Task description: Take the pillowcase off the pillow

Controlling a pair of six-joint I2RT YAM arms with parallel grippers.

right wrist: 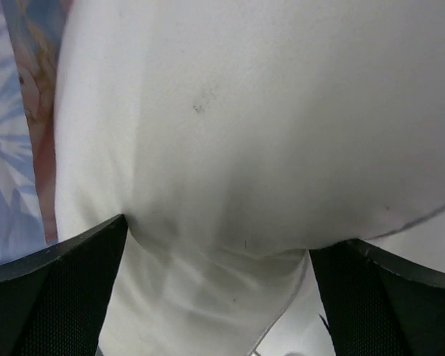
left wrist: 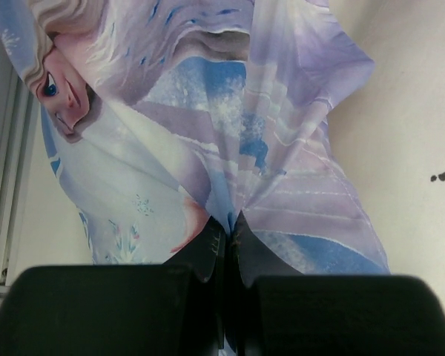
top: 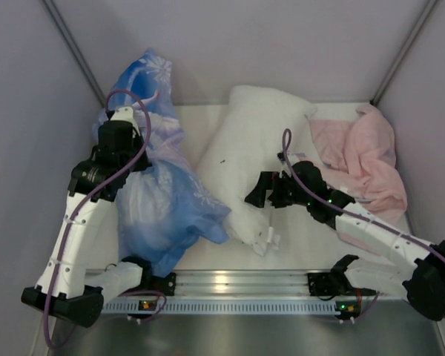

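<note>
In the top camera, the pillowcase [top: 163,193] lies in the left half of the frame as a light blue heap with snowflakes. One end of it is lifted toward the upper left, where the left arm [top: 78,222] reaches to it. The left jaws are visible against the fabric in this view. The pillow [top: 245,156], white and plump, lies slanted in the centre on the desk [top: 311,241], outside the pillowcase. Its lower left edge touches the blue fabric. The right arm [top: 371,230] comes from the lower right, and the right jaws stand open at the right edge of the pillow. A crumpled pink cloth [top: 363,156] lies in the upper right, just beside the pillow.

In the left wrist camera, the left jaws are closed and pinch a gathered fold of the pillowcase [left wrist: 208,111] at the lower centre. The fabric spreads upward like a fan, with the printed blonde face in the upper left. At the right there is a pale surface with a small dark speck [left wrist: 438,176]; I cannot tell if it is pillow or desk.

In the right wrist camera, the right jaws are wide open, with the black fingers [right wrist: 52,297] in the two lower corners. The pillow [right wrist: 267,111] fills almost the whole frame and bulges down between them, reaching both. A strip of the pillowcase [right wrist: 7,148] shows at the left edge.
</note>
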